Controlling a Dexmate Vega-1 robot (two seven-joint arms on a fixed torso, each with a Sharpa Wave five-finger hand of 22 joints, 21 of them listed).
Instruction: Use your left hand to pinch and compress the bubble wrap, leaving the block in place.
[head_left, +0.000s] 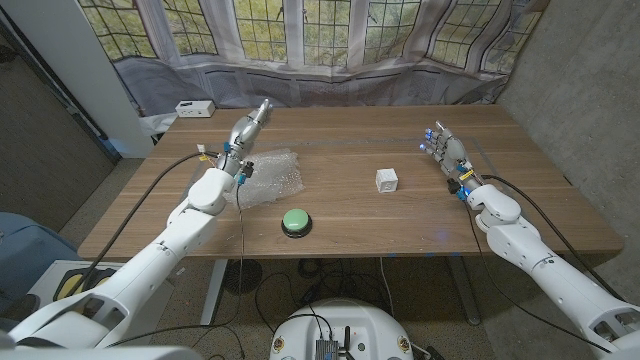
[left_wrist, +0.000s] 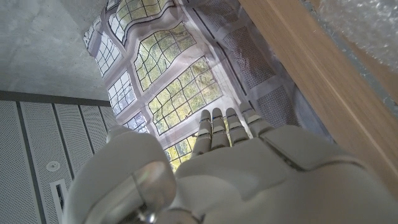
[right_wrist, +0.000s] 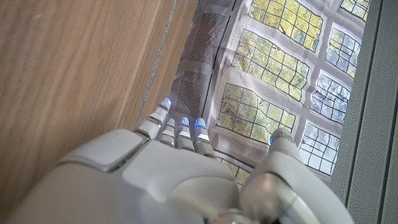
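A clear sheet of bubble wrap (head_left: 268, 180) lies on the wooden table (head_left: 350, 225) left of centre; a corner of the bubble wrap (left_wrist: 367, 25) also shows in the left wrist view. A small white block (head_left: 387, 180) sits to its right, apart from it. My left hand (head_left: 245, 130) is raised just behind the wrap's far left corner, fingers straight and together, holding nothing; in the left wrist view its fingers (left_wrist: 219, 127) point toward the window. My right hand (head_left: 447, 150) stands at the table's right side with fingers extended, empty; the right wrist view shows the right hand's fingers (right_wrist: 177, 127) straight.
A green round button (head_left: 296, 221) sits near the front edge, just in front of the wrap's right end. A white box (head_left: 194, 108) lies at the far left corner. A curtain printed with windows hangs behind the table.
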